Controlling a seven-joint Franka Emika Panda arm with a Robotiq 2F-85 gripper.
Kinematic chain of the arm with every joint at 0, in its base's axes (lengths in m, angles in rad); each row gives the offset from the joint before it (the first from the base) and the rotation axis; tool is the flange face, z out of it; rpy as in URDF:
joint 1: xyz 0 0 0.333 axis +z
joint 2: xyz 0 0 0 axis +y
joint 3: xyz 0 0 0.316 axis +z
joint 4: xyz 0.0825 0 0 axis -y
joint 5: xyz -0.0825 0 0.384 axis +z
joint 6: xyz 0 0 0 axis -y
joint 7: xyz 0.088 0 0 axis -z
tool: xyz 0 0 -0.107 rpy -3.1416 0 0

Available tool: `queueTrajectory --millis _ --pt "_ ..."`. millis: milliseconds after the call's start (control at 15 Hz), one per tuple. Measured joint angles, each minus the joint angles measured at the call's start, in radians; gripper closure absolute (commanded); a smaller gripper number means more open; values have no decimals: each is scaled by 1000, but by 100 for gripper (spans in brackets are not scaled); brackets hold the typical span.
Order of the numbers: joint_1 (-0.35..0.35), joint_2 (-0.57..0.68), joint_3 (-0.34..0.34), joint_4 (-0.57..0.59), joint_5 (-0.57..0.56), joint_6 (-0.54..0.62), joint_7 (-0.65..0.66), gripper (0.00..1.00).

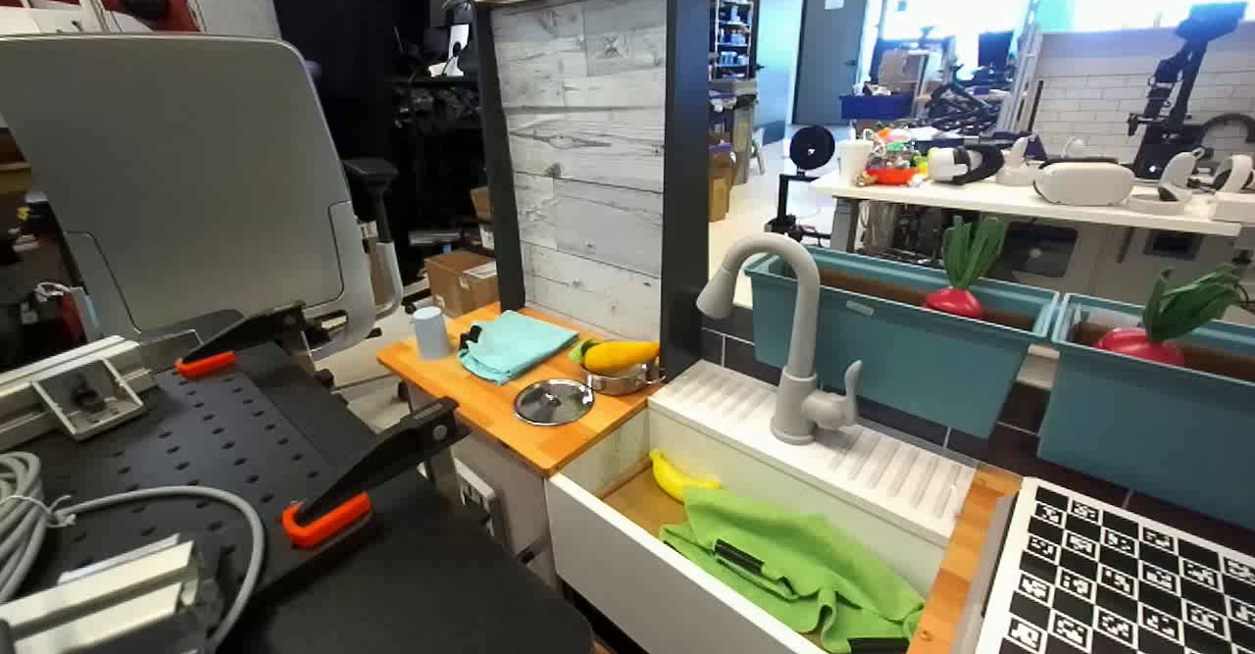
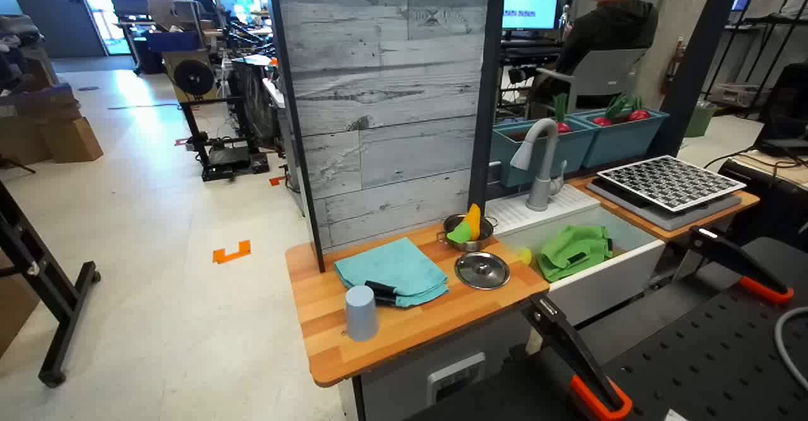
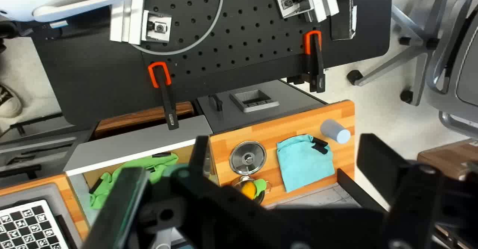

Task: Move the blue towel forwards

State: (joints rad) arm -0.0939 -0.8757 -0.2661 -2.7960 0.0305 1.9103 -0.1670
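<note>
Black fingers [image 3: 377, 159] come nearest, at both sides of the lower wrist view. They belong to the gripper [image 3: 286, 148], which is spread wide and holds nothing; neither exterior view shows it. Past its tips, well apart from them, is a wooden worktop [image 3: 269, 131]. Near a front corner stands a pale blue cup [image 2: 361, 314]. Just behind the cup lies the teal blue towel [image 2: 394, 266], folded and slightly rumpled, with a dark patch [image 3: 320, 145] at the corner nearest the cup. Looking along the gripper, the towel falls within the gap between the fingers, a little off centre toward the cup. It is close to square, so no strong long axis should steer the grip. On its other side are a metal lid [image 2: 482, 271] and a pot [image 1: 620, 382] holding toy food [image 1: 623, 355]. Farthest back rises a grey plank panel [image 2: 385, 118].

The next move probably calls for a straight reach to the towel, keeping the fingers clear of the cup. Which way counts as forwards, the views do not settle.
</note>
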Motion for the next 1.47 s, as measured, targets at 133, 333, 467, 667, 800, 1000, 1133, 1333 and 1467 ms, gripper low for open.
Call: queueTrajectory --millis 133,333,467,667,800,1000,1133,1333,1467 --pt "0 0 0 0 0 0 0 0" --pt "0 0 0 0 0 0 0 0" --pt "0 0 0 0 0 0 0 0" --pt "0 0 1 0 0 0 0 0" --pt "0 2 15 0 1 9 4 0" --pt "10 21 77 0 20 73 49 0" --pt "29 58 131 -1 54 148 103 0" --pt "74 157 201 -3 118 296 175 0" --pt "112 258 233 -6 171 425 211 0"
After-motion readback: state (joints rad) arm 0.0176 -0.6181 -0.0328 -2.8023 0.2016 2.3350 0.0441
